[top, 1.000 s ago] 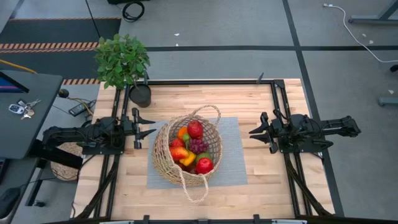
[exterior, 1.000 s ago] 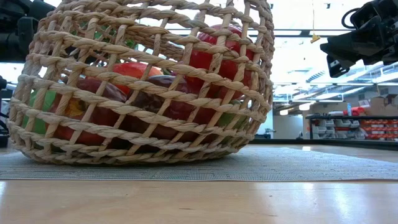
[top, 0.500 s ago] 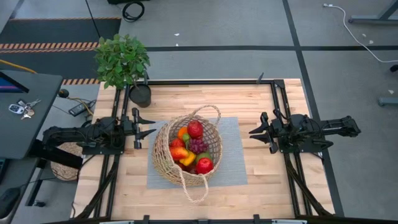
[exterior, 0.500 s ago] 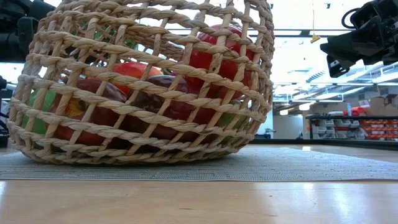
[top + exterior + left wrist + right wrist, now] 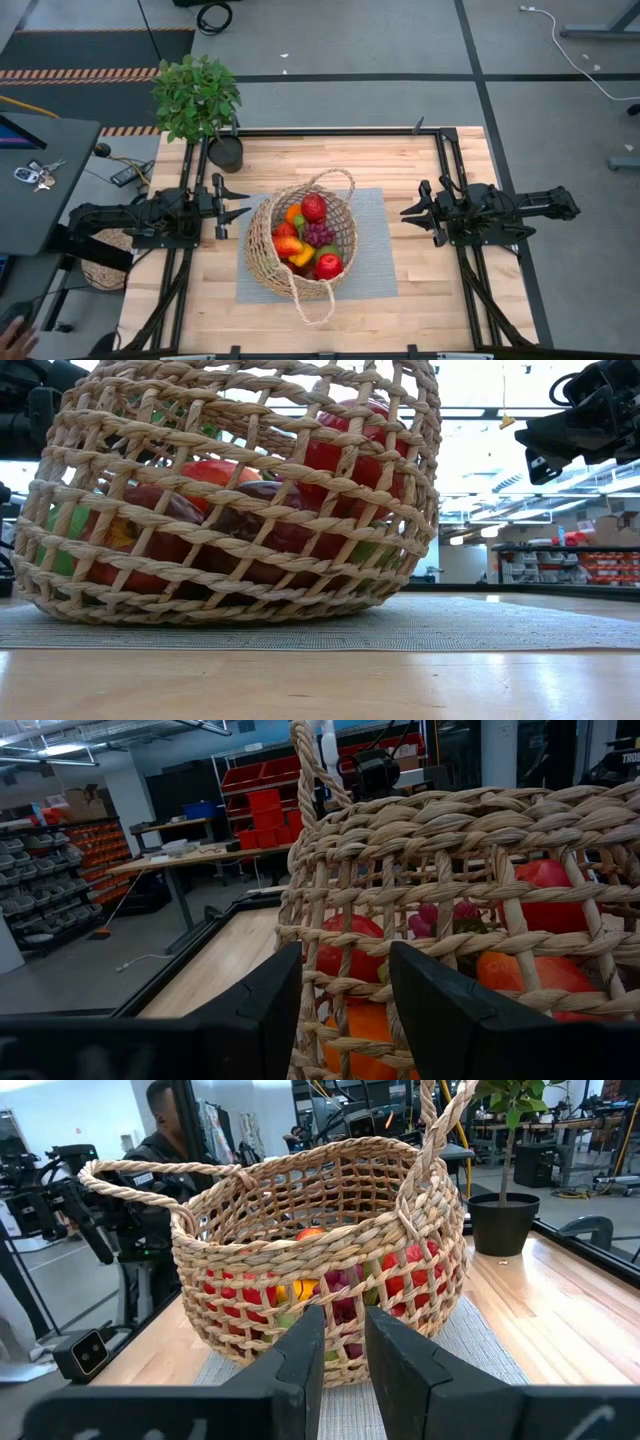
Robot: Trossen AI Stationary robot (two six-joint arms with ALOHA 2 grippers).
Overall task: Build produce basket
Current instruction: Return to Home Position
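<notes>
The wicker basket (image 5: pixel 300 245) stands in the middle of the wooden surface (image 5: pixel 400 160), on a grey woven mat (image 5: pixel 375 270), and its two thin loop handles point to 12 o'clock and to 6 o'clock in the high view. All the produce that can be seen lies inside it. One red apple (image 5: pixel 314 208) is at the 12 o'clock side and a second red apple (image 5: pixel 328 266) is at about 5 o'clock. The purple grapes (image 5: pixel 318 235) are in the centre, a yellow pepper (image 5: pixel 303 257) is just beside them at 7 o'clock, and an orange fruit (image 5: pixel 293 213) is at 11 o'clock. In the low view the basket fills most of the picture, and red and green fruit shows through the open weave. The left gripper (image 5: pixel 245 202) hangs at 9 o'clock from the basket, close to its wall but apart from it. Its jaws are spread and hold nothing. The right gripper (image 5: pixel 408 215) is at 3 o'clock from the basket, farther from it, over the bare wood next to the mat edge. Its jaws are also parted and empty. Both grippers point toward the basket. A potted green plant (image 5: pixel 197 100) stands at the corner of the surface, at about 10 o'clock from the basket. In the right wrist view a person (image 5: pixel 165 1120) in dark clothes is beyond the far side of the basket.
</notes>
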